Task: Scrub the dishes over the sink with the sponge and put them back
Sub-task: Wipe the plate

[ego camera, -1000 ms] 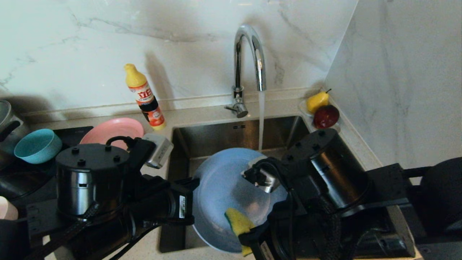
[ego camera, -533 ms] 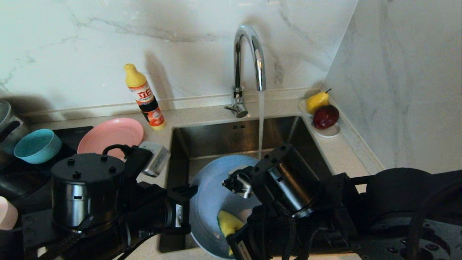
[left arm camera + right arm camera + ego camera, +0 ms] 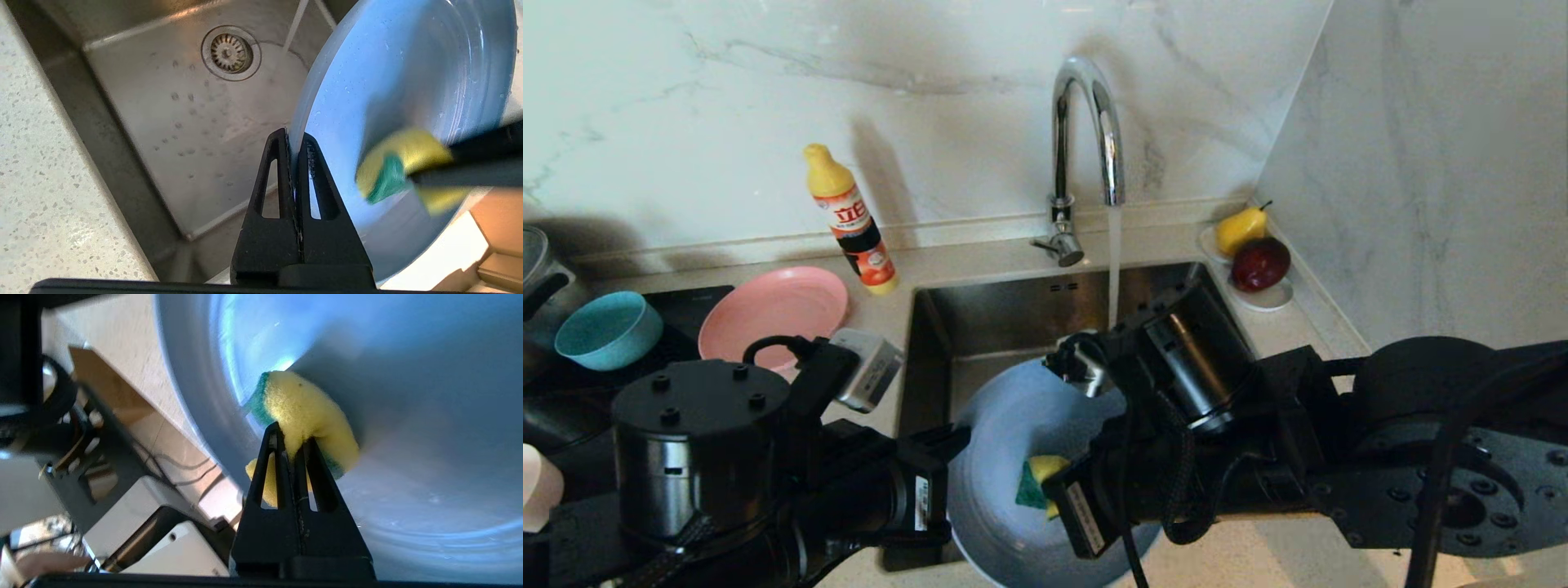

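Since a second ago the right arm has swung in across the sink and the sponge has slid a little toward the plate's middle, while the plate itself has hardly moved. On the far left of the counter (image 3: 980, 253) sits the teal bowl (image 3: 607, 328), with the salmon-pink plate (image 3: 776, 306) just beside it and a yellow detergent bottle (image 3: 851, 219) standing behind. The left gripper (image 3: 292, 143) is clenched on the left edge of the grey-blue plate (image 3: 1005, 425), one finger on each face of the rim, holding it tilted above the front of the sink (image 3: 1013, 314). The sponge (image 3: 1036, 480) lies pressed against the plate's inner face, low and near its middle, to the right of the left gripper. The right gripper (image 3: 291, 442) is clamped on the sponge, pinching its yellow body so that the green scouring side meets the plate. Water runs from the chrome tap (image 3: 1086, 122) into the basin behind the plate. At the far right corner a pear and a red apple rest on a white saucer (image 3: 1262, 300).
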Available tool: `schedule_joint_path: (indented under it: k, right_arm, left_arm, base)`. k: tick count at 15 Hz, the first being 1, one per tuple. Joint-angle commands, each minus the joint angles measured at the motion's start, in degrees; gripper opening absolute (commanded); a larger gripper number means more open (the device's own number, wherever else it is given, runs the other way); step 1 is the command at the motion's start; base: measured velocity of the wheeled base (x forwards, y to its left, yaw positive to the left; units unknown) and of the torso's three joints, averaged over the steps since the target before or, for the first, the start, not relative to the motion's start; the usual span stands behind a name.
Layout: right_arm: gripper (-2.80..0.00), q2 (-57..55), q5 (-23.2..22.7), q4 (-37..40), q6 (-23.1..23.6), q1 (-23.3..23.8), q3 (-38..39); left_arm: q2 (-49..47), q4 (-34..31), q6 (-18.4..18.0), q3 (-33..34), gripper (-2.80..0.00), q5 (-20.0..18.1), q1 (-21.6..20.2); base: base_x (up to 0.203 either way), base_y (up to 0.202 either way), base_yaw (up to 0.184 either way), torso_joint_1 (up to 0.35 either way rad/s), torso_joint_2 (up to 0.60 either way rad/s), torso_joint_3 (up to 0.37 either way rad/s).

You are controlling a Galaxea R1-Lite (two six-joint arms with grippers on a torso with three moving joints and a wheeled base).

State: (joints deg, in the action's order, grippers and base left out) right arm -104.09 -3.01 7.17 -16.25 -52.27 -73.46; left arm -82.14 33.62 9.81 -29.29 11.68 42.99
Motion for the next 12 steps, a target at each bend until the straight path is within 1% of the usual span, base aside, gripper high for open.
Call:
schedule_joint_path:
  k: [1, 5, 8, 12]
  right_arm:
    - [-2.80, 1.43, 0.43, 0.02, -0.02, 1.66, -0.37]
    - [-2.80, 2.94, 0.42, 0.15, 0.08, 3.46, -1.52]
    - [-2.80, 3.89, 0.46, 0.42, 0.26, 3.49, -4.24]
    - [-2.80, 1.61, 0.41, 0.19, 0.41, 2.91, -5.59]
  left_arm:
    - [0.81, 0.13, 0.34, 0.25, -2.80, 0.10, 0.41]
    - [1.90, 0.13, 0.65, 1.34, -2.80, 0.18, 0.86]
    - [1.99, 0.13, 0.65, 1.34, -2.80, 0.18, 0.86]
    - [2.16, 0.20, 0.65, 1.70, -2.80, 0.18, 0.86]
  base:
    - [0.000, 0.000, 0.000, 0.000, 0.00, 0.000]
    - [0.000, 0.000, 0.000, 0.000, 0.00, 0.000]
    - [0.000, 0.000, 0.000, 0.000, 0.00, 0.000]
    - [0.000, 0.000, 0.000, 0.000, 0.00, 0.000]
